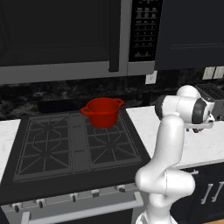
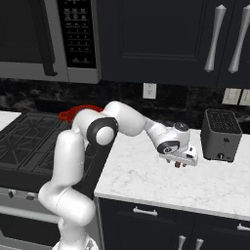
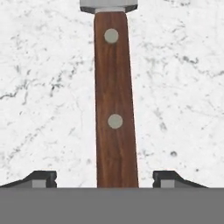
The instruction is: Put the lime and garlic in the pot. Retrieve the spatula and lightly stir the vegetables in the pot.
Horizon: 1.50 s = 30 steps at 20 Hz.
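Observation:
The spatula (image 3: 114,100) lies flat on the white marble counter, showing a brown wooden handle with two pale rivets and a metal neck at the top of the hand view. My gripper (image 3: 105,180) hangs low over it, open, one fingertip on each side of the handle's end with a gap on both sides. In the right base view the gripper (image 2: 181,164) sits just above the counter, left of the toaster. The red pot (image 1: 101,112) stands on the stove's back right burner, and its rim (image 2: 73,112) peeks out behind my arm. The lime and garlic are out of view.
A dark toaster (image 2: 221,134) stands on the counter (image 2: 146,176) close to the right of my hand. The black gas stove (image 1: 74,144) is to the left. A microwave (image 1: 65,35) hangs above it. Dark cabinets run over the counter.

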### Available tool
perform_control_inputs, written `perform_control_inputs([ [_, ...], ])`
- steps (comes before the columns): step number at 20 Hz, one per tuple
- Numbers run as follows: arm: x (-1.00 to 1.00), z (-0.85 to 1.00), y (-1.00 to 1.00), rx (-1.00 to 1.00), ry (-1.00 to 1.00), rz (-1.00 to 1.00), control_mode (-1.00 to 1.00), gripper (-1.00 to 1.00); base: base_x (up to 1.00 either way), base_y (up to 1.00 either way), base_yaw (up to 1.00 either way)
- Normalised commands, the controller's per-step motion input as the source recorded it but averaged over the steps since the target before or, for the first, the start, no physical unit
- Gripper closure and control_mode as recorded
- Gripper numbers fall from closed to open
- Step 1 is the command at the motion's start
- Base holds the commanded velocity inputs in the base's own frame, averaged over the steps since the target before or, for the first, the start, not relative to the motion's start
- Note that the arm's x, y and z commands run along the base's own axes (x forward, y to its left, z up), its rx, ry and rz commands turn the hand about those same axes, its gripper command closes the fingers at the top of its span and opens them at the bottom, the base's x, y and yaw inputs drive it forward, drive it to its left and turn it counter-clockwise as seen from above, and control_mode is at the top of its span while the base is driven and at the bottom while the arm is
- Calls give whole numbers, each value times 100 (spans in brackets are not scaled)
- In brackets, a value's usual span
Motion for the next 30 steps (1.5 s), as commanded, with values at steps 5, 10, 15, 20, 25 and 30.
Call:
perform_control_inputs([
  [5,-1,-29,4,4,14,11,-100,100,0,0,0],
  [10,-63,36,34,-26,-13,40,-100,100,0,0,0],
  [15,-56,77,77,-59,-32,52,-100,100,0,0,0],
  [20,-11,98,98,-68,-23,27,-100,100,0,0,0],
  [25,16,85,100,-63,-2,19,-100,100,0,0,0],
  [30,30,81,100,-56,0,14,-100,100,0,0,0],
])
